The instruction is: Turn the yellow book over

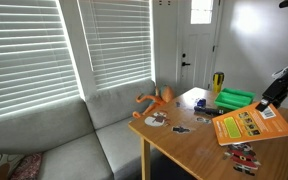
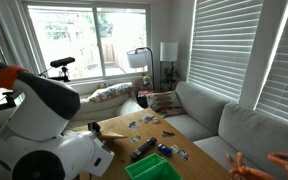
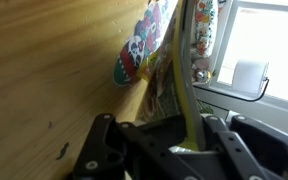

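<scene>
The yellow book is tilted up off the wooden table, its orange face with a green-white panel towards the camera in an exterior view. My gripper holds its raised far-right edge. In the wrist view the book shows edge-on as a thin yellow strip with a multicoloured picture face, and my gripper is shut on it, one black finger on each side. In the exterior view from behind, the robot body partly hides the book and gripper.
A bright green tray stands near the book. Small printed cards lie scattered on the table. There is an orange toy at the table corner, a black remote, and a grey sofa beside the table.
</scene>
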You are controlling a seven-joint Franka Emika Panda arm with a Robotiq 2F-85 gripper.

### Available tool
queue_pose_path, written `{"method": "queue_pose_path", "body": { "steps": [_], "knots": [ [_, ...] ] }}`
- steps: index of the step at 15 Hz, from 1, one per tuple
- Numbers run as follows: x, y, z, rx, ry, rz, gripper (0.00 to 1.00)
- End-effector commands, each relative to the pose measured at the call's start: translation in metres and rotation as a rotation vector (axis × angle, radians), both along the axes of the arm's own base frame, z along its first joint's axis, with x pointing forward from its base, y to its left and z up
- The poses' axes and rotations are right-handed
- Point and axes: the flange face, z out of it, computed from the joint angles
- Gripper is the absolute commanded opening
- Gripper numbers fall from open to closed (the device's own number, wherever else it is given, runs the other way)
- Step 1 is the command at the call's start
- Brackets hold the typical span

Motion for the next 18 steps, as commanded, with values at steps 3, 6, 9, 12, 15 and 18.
{"method": "queue_pose_path", "body": {
  "steps": [3, 6, 9, 12, 15, 18],
  "knots": [
    [-0.004, -0.015, 0.005, 0.059, -0.023, -0.096, 0.00],
    [-0.004, -0.020, 0.008, 0.093, -0.052, -0.127, 0.00],
    [-0.005, -0.023, 0.003, 0.114, -0.021, -0.146, 0.00],
    [-0.007, -0.025, 0.000, 0.121, -0.004, -0.162, 0.00],
    [-0.003, -0.013, -0.008, 0.126, 0.040, -0.120, 0.00],
    [0.004, 0.005, -0.017, 0.123, 0.104, -0.073, 0.26]
  ]
}}
